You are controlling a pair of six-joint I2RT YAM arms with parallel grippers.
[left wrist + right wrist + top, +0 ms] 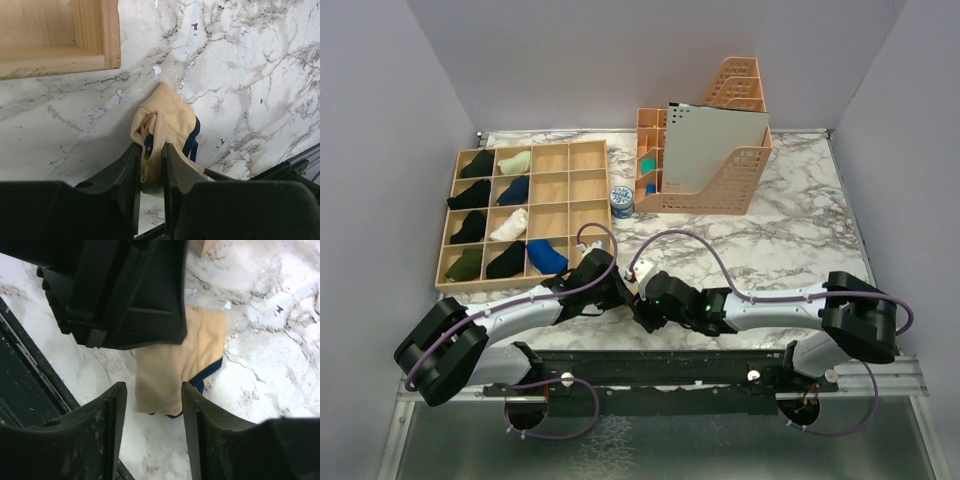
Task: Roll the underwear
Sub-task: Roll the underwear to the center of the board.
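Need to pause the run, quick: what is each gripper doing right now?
Left gripper: closed, fingers pinching the tan underwear.
Right gripper: open above the same cloth, holding nothing.

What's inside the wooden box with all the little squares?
The wooden box holds nine rolled bundles: eight fill its two left columns, a blue roll sits in the third. Other squares look empty; the left arm covers part of the nearest corner one.
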